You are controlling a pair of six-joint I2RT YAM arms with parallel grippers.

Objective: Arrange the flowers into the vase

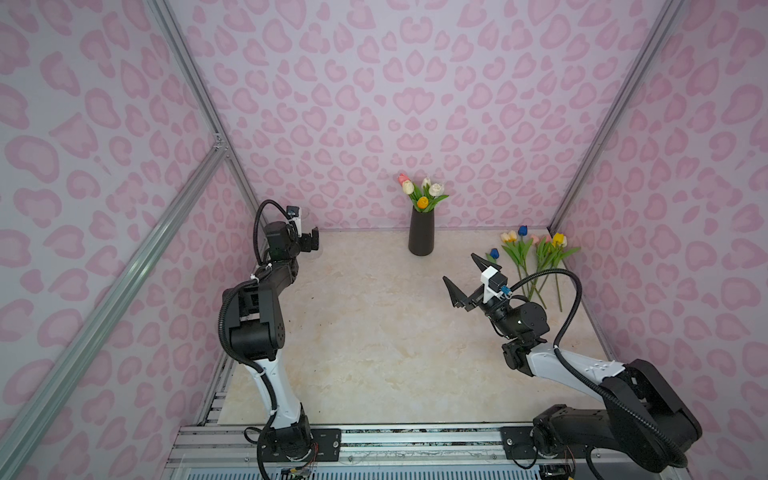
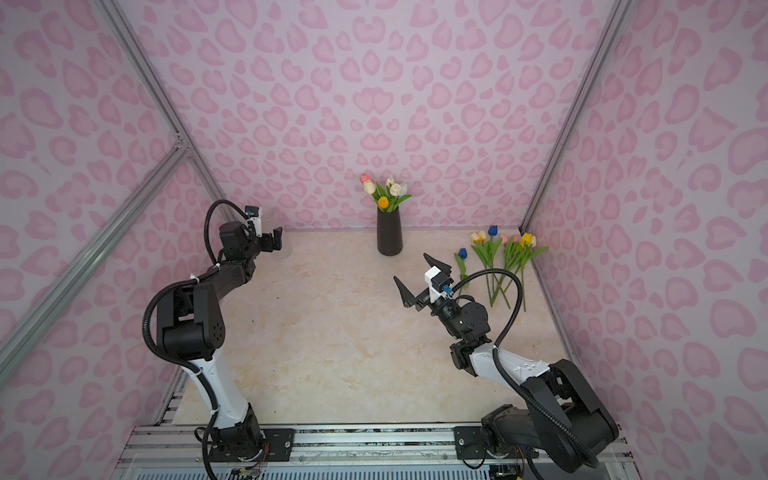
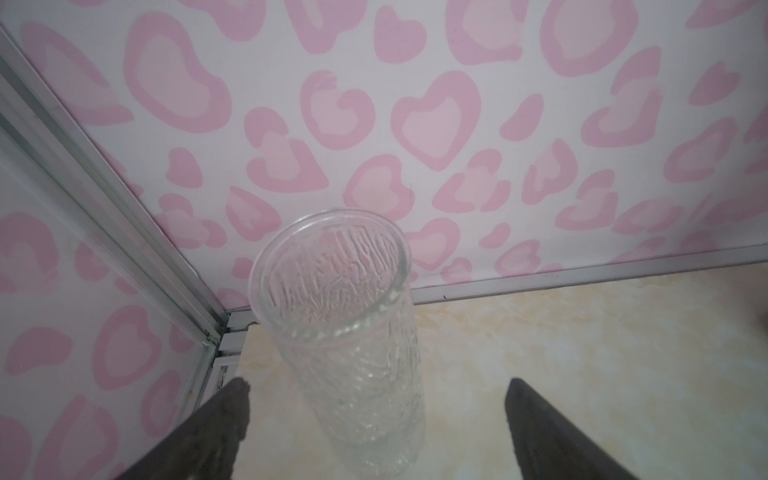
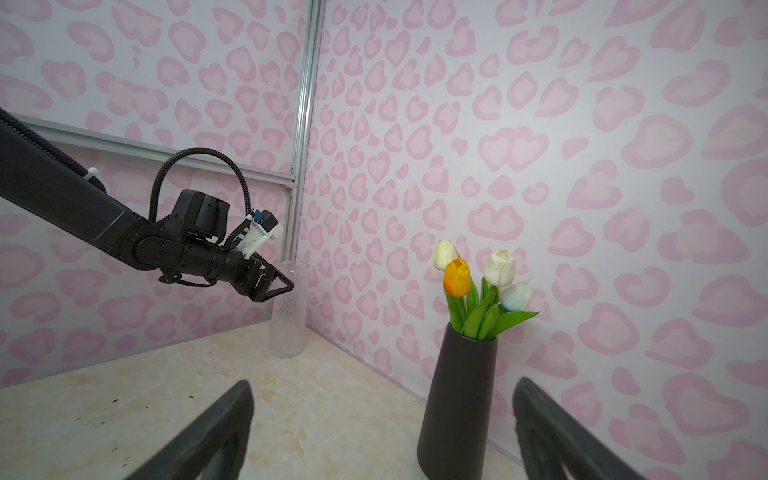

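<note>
Five tulips [image 1: 423,192] are already parked in the black vase [image 1: 421,235], which is stood upright at 12 o'clock on the table [image 1: 374,353], close to the back wall [image 1: 374,104]. The loose tulips [image 1: 536,259] are laid flat around 2 o'clock. Their heads are pointed at the back wall and the stems are crossed over each other. One blue tulip [image 1: 493,253] is set a bit apart on the pile's 9 o'clock side.

The right claw [image 1: 459,267] is held wide open with nothing in it. It's raised over the table between the black vase and the pile and aimed roughly at 11 o'clock. Part of the blue tulip's stem is hidden behind it in both top views, and the pile's stem ends are crossed by the arm's cable loop [image 1: 578,293].

The left claw [image 1: 311,241] is spread open and empty too, up around 10 o'clock. A glass vase [image 3: 345,332] is stood right in front of it, tucked into the far corner beside the frame post [image 3: 124,216].

As for room, the table is boxed in by walls at 9, 12 and 3 o'clock, and the 6 o'clock edge is taken by the rail [image 1: 415,440] with both arm bases. The pile is squeezed close to the 3 o'clock wall. The middle and the 6 o'clock half of the table are left open.
</note>
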